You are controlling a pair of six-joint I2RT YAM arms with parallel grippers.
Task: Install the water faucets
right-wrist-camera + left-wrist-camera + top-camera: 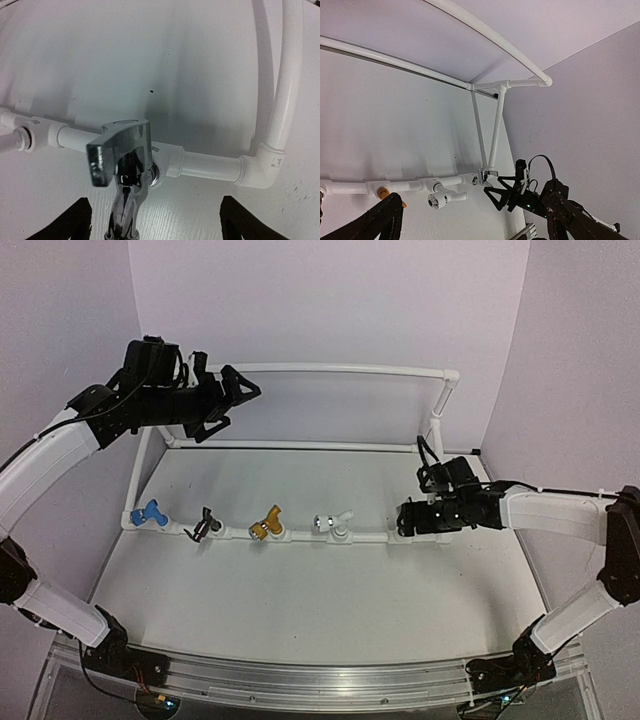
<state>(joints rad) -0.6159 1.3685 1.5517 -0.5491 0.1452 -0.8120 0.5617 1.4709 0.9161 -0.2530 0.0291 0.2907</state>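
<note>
1. The right hand is spread wide and holds nothing. In its wrist view, its fingers stand on either side of the silver faucet, clear of it.
2. The silver faucet sits against a fitting at the right end of the front rail of the pipe frame. How firmly it is seated cannot be told.
3. The blue faucet, black faucet, gold faucet and white faucet stand in a row along the same rail, to the left.
4. The left hand hangs above the frame's far-left corner, fully open and empty.
5. If the silver faucet is only loosely pushed in, it may droop or drop onto the tabletop with nothing supporting it.
6. If a finger catches its handle while the right hand backs away, the faucet could be twisted or dragged out.
7. If the right hand swings left, it could knock the white faucet, the nearest one.
</note>
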